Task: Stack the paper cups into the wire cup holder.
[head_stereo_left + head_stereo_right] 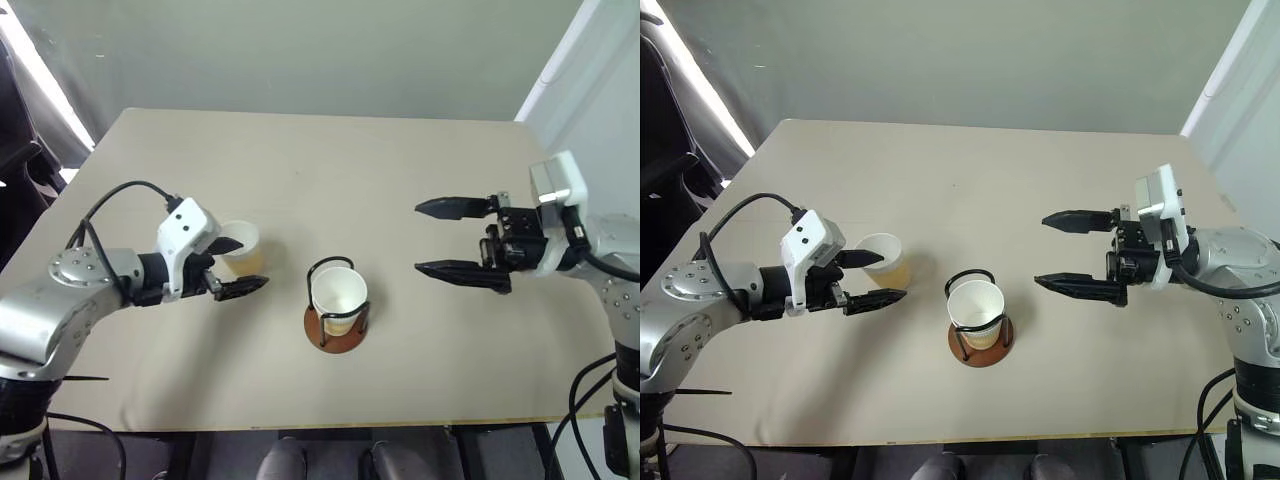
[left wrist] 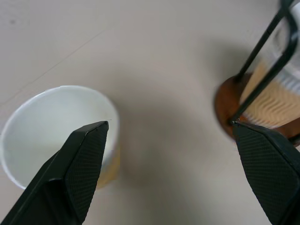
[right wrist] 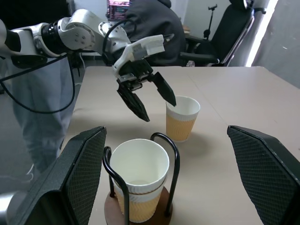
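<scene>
Centrally on the beige table (image 1: pixel 330 160), near its front edge, the wire cup holder (image 1: pixel 336 330) is set upright on its reddish-brown disc base, with thin black wire loops arching above it. One paper cup (image 1: pixel 338 295) is seated inside the holder, mouth up, its white interior and rolled rim shown clearly; its ribbed yellow-orange wall is seen through the wires in the left wrist view. A second paper cup (image 1: pixel 242 247) is stood upright on the table to the holder's left, a short way apart from it.

The left gripper (image 1: pixel 240 266) is held at that loose cup with its two black fingers spread wide; one finger is placed over the cup's rim and the other is kept on the holder's side of the cup. Whether either finger touches the cup cannot be told, and the cup is not gripped.

The right gripper (image 1: pixel 436 239) is held above the table to the right of the holder, well apart from it, pointing toward the holder, with its fingers set wide and nothing between them.

A seated person (image 3: pixel 152 28) and office chairs (image 3: pixel 225 33) are seen beyond the table in the right wrist view.
</scene>
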Robot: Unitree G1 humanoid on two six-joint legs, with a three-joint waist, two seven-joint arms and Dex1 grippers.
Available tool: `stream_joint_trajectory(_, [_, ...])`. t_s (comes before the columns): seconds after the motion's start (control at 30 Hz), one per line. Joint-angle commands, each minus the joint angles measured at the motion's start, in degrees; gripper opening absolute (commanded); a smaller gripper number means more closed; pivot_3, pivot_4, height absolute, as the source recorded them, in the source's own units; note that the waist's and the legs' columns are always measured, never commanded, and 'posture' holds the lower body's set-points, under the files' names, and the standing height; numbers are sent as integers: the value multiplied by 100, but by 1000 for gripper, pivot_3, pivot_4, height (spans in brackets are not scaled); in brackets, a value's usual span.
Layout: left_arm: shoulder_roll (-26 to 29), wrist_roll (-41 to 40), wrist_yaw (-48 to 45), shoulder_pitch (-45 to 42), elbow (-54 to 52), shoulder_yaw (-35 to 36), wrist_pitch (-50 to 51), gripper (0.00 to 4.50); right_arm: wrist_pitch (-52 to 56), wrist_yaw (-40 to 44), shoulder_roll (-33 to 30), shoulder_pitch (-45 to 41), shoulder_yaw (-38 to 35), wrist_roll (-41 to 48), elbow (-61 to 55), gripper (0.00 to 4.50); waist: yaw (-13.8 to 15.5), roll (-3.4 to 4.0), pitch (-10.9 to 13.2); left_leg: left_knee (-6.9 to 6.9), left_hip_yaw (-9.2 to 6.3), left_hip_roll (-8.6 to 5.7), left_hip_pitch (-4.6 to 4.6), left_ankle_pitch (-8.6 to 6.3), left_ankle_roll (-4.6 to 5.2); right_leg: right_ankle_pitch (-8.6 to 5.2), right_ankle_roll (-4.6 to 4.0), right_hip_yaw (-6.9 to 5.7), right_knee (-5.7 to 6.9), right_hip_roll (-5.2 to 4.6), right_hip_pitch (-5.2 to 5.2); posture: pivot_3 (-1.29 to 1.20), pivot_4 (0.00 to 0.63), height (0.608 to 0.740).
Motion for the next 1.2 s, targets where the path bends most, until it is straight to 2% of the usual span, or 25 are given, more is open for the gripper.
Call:
stream_joint_trajectory(0.03, [232,241,-329,-152,9,87,-151,4500,-21,-159,-146,61,-176,108,-213,4160,6,0,0,0,0,0,-2,0,0,0,0,0,1,0,-2,0,150,740])
stream_joint_trajectory(0.27, [37,1253,-395,-605,671,-607,-560,4500,-42,-368,-185,118,-131,122,-324,4160,27,0,0,1,-7,-1,-2,0,1,0,0,-1,4,-3,-3,0,150,740])
stream_joint_trajectory(0.37, [-273,1606,-385,-880,1012,-911,-720,4500,-44,-443,-195,149,-122,118,-366,4160,42,-1,-1,4,-9,-1,-5,-1,2,0,0,-3,2,-6,-4,0,150,740])
stream_joint_trajectory(0.47, [-535,1738,-473,-1039,1150,-1051,-751,3901,-44,-510,-219,182,-120,98,-409,4187,43,-2,-1,7,-12,-2,-9,-1,2,0,0,-6,4,-5,-6,0,150,740])
stream_joint_trajectory(0.73, [-677,1850,-648,-1132,1141,-911,-770,972,-81,-632,-310,290,-128,48,-480,4187,25,-2,-1,7,-11,-2,-8,-1,2,0,1,-5,4,-5,-6,0,150,740])
stream_joint_trajectory(0.77, [-660,1788,-700,-1141,1102,-849,-729,564,-91,-637,-317,297,-120,38,-475,4187,28,-2,-1,7,-11,-2,-8,-1,2,0,2,-5,4,-5,-6,0,150,740])
stream_joint_trajectory(0.83, [-631,1649,-819,-1151,1015,-731,-648,25,-114,-638,-330,305,-108,15,-457,4187,31,-2,-1,8,-11,-2,-8,-1,2,0,2,-5,4,-5,-6,0,150,740])
stream_joint_trajectory(0.93, [-601,1047,-1169,-1268,735,-342,-341,25,-130,-608,-358,309,-112,11,-451,4187,34,-3,-1,8,-11,-2,-9,-1,2,-1,2,-5,4,-5,-7,0,150,740])
stream_joint_trajectory(1.07, [-698,-615,-1710,-1812,224,292,687,25,-111,-458,-504,501,-185,103,-581,4187,88,-8,-3,12,-10,-3,-13,-1,2,-1,2,-8,5,-5,-6,0,150,740])
stream_joint_trajectory(1.2, [-877,-1605,-1834,-2228,19,475,1225,25,-145,-534,-555,650,-280,94,-626,4187,112,-8,-4,15,1,-6,-10,-1,2,-2,8,-6,12,-9,-2,0,150,740])
